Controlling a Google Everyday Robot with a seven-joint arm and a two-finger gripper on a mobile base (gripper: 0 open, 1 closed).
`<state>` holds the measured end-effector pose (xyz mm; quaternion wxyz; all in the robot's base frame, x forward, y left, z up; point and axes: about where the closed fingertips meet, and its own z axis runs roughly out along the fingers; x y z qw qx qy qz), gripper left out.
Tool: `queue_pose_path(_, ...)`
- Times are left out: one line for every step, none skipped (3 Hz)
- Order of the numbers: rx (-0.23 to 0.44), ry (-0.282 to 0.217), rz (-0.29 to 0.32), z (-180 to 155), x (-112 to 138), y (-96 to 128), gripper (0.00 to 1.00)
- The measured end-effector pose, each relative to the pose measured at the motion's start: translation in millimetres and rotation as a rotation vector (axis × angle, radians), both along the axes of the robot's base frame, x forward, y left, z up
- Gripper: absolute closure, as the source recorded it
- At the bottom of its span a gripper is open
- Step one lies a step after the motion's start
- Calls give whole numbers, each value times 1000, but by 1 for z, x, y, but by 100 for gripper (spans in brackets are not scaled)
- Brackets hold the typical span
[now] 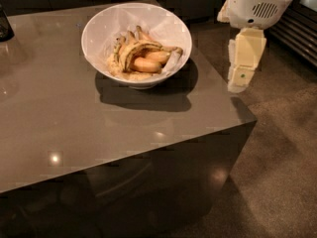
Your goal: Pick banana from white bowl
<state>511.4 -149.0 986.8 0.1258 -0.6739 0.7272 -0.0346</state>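
A large glossy white bowl point(171, 26) stands on the grey table at its far right part. In it lies the banana point(132, 50), pale yellow, curved, with dark streaks, among shorter orange-yellow bananas point(146, 63). My gripper point(239, 82), cream-coloured, hangs down from the white arm point(257, 4) to the right of the bowl. It is over the table's right edge, at about the bowl's height, and apart from the bowl. It holds nothing that I can see.
The grey table point(59, 123) has its right edge and front corner close under the gripper. A dark object point(4, 24) stands at the table's far left. Bare floor point(282, 148) lies to the right, with a dark slatted unit point(297, 31) behind the arm.
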Motion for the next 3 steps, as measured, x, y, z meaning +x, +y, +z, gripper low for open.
queue_pose_path(24,-19,21,1,18,10,0)
queue_pose_path(-4,-23,72,2,37,25,0)
queue_pose_path(-26,-23,113,3,56,39,0)
